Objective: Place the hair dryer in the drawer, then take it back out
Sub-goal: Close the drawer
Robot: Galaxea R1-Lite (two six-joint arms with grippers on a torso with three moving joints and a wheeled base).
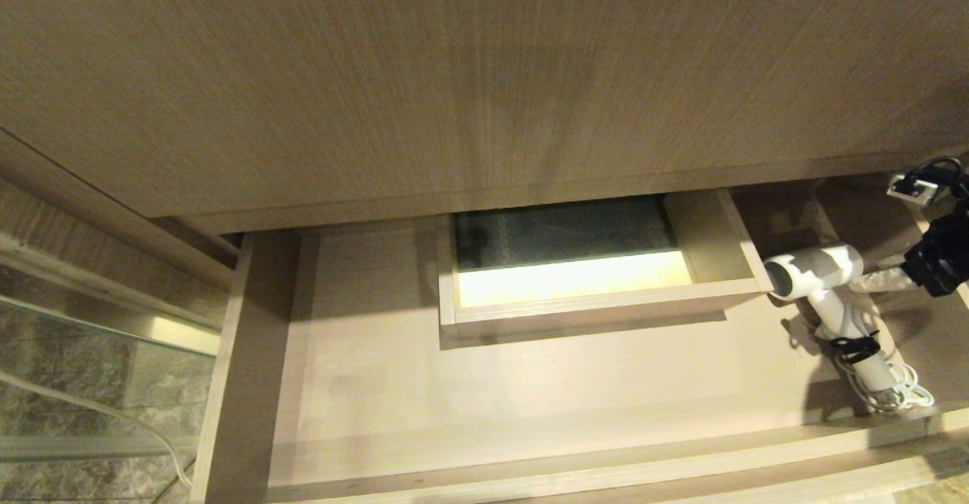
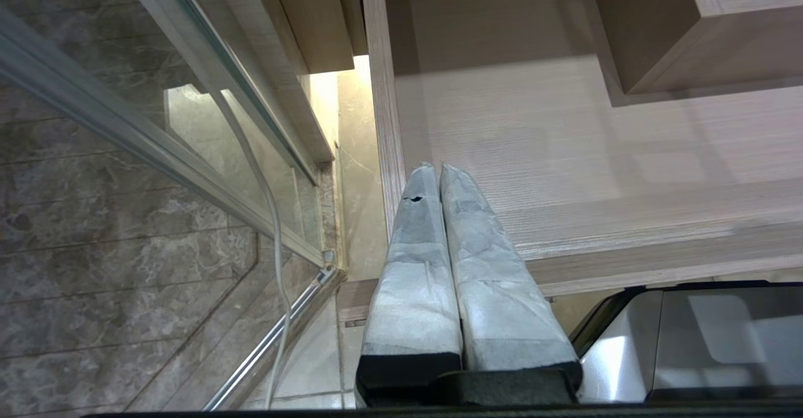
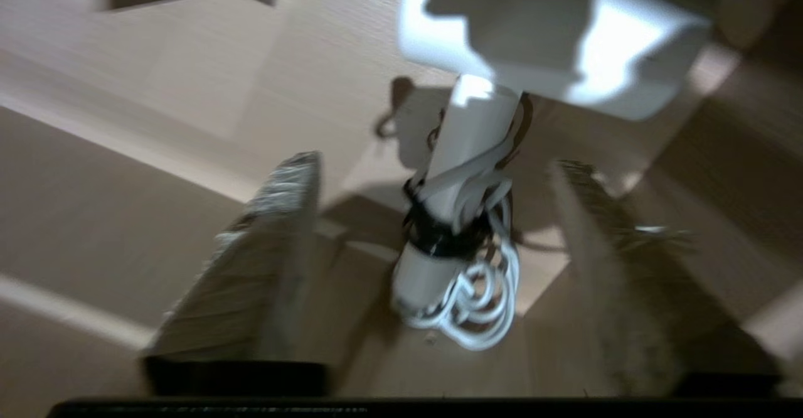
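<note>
Wood-grain vanity panelling fills the space ahead of us, and below it the drawer (image 1: pixel 530 413) stands pulled out, wide and shallow, with a small boxed notch (image 1: pixel 590 292) at its back. At the left we see a glass panel (image 1: pixel 91 383) over marbled stone. Our hair dryer (image 1: pixel 821 277) lies on the drawer floor at the far right end, just beside the notch's corner, barrel toward the back and handle toward the front, its white cord (image 1: pixel 897 392) bundled at the handle's end under a black tie (image 1: pixel 855 347). Our right gripper (image 3: pixel 433 217) hangs over the handle with its fingers (image 3: pixel 276 230) spread wide on either side, touching nothing and holding nothing. Our left gripper (image 2: pixel 437 173) is parked above the drawer's left front corner, its fingers pressed together and empty.
</note>
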